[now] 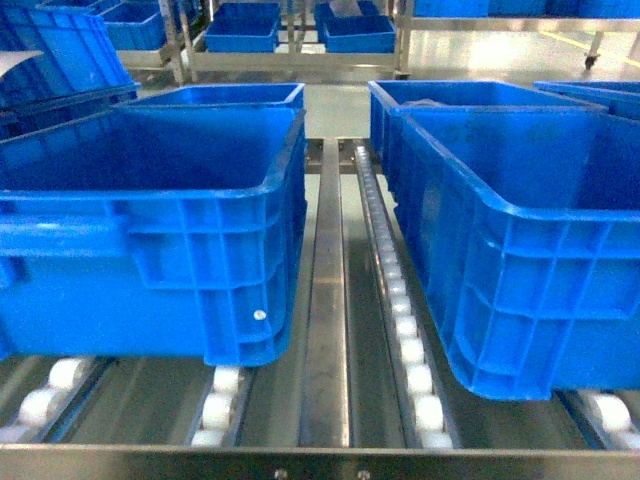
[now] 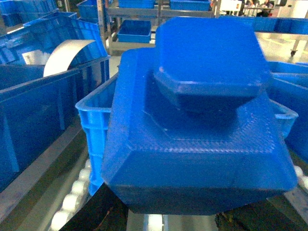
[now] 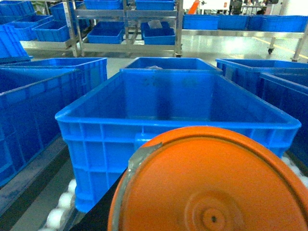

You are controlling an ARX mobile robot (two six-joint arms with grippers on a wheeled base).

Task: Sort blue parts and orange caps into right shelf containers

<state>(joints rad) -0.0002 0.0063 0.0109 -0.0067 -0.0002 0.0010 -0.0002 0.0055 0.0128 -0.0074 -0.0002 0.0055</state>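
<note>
I'm getting bright, even overhead light with soft shadows. Glare washes the floor at twelve o'clock in my head view. All feeds look reasonably sharp; the blue part and orange cap sit close to the wrist lenses.

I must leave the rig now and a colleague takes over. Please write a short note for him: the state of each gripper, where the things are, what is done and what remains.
Left gripper: its dark fingertips show at the bottom edge; a blue part fills the left wrist view, apparently carried, in front of a blue crate.
Right gripper: jaws mostly hidden; an orange cap fills the lower right wrist view, apparently carried, just before the near rim of a large crate.
Head view: two crates, left and right, on the roller shelf; no arm is visible there.
Done: both items seem picked up.
Left: release each into its crate.
</note>
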